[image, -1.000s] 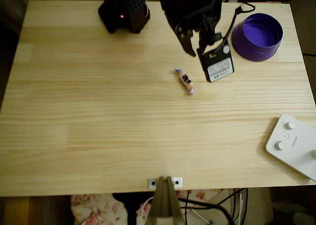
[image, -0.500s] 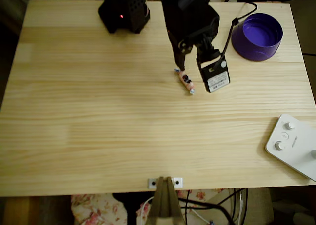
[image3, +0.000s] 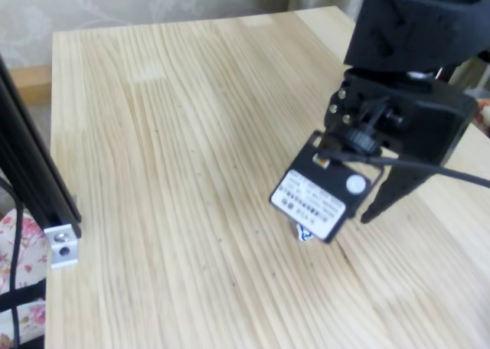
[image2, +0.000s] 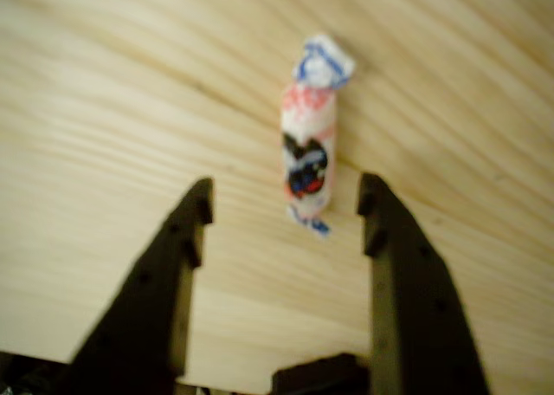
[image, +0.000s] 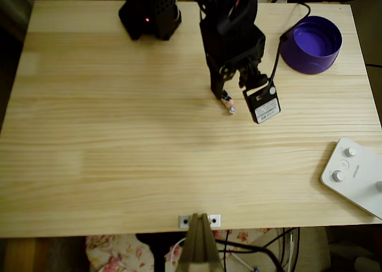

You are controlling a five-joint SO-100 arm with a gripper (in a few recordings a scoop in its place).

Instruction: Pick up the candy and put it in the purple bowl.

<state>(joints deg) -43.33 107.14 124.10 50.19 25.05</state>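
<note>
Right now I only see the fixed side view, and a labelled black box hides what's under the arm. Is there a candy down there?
Observer: Yes. In the wrist view the candy lies flat on the table, lengthwise between the fingers.
Operator: Is it grabbed?
Observer: No, the gripper is open, with a gap on each side of the candy.
Operator: Where would it go?
Observer: Overhead, an empty purple bowl sits near the table's top right corner.
</note>
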